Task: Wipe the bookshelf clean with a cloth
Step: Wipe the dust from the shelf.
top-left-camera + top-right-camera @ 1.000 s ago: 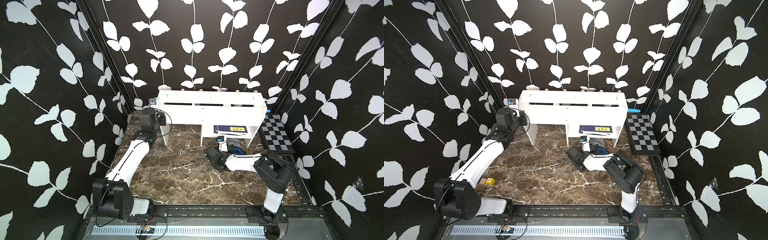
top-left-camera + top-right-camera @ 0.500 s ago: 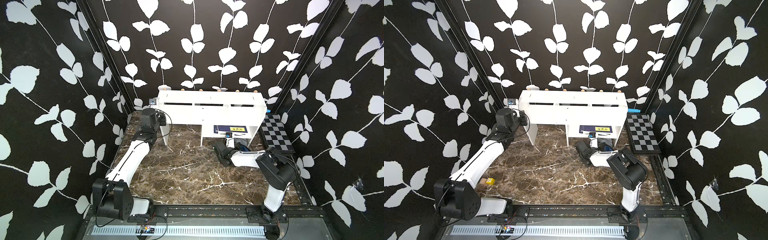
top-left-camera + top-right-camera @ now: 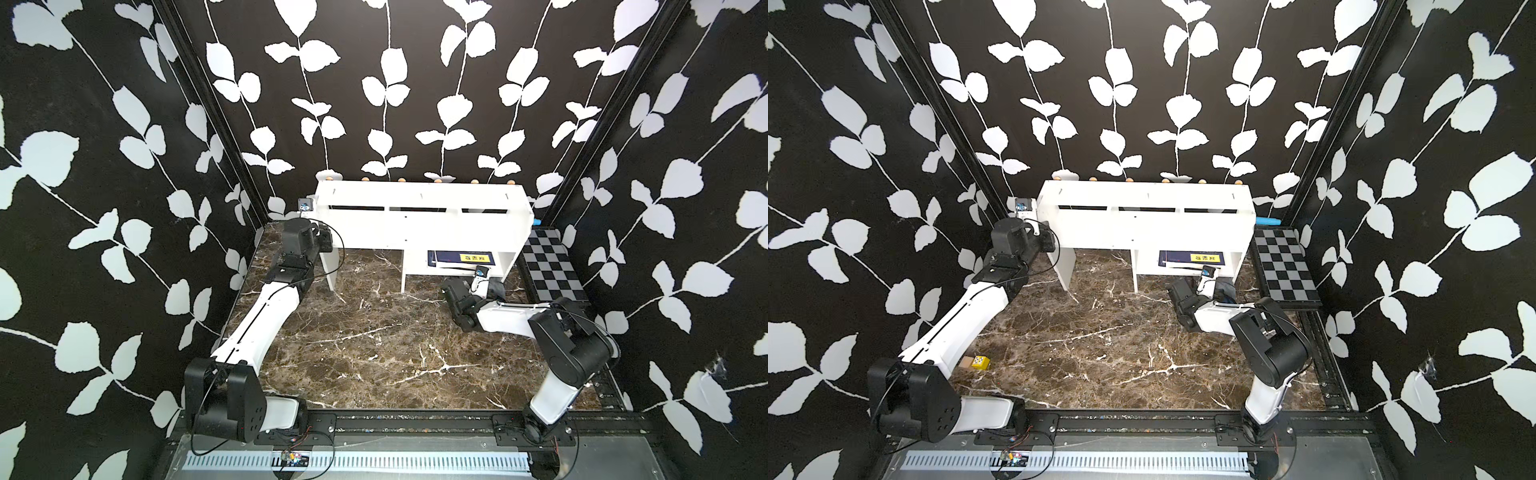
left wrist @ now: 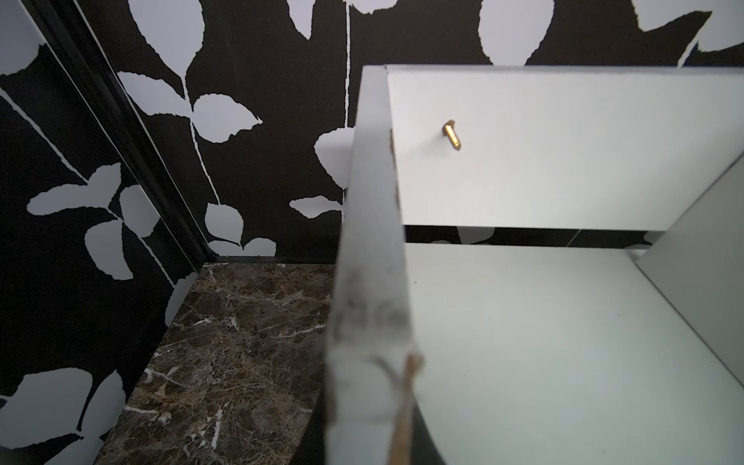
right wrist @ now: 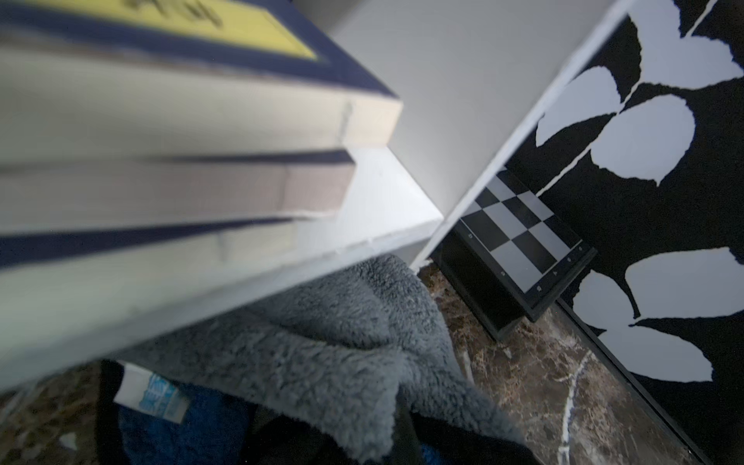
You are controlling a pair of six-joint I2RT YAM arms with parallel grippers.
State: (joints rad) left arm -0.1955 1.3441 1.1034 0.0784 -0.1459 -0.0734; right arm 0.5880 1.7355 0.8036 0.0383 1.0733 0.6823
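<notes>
The left arm (image 3: 266,316) stretches from the near edge to the surface's far left corner; how its jaws stand is hidden. The right arm (image 3: 505,318) folds low by the right edge, jaws closed on the cloth (image 5: 322,342).

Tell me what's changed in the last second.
The right hand, shut on the cloth, slid rightward and closer to the bookshelf; the cloth now sits at the front edge of its lower compartment, below the books. The left hand stayed at the shelf's left end panel; checkered board unmoved.
</notes>
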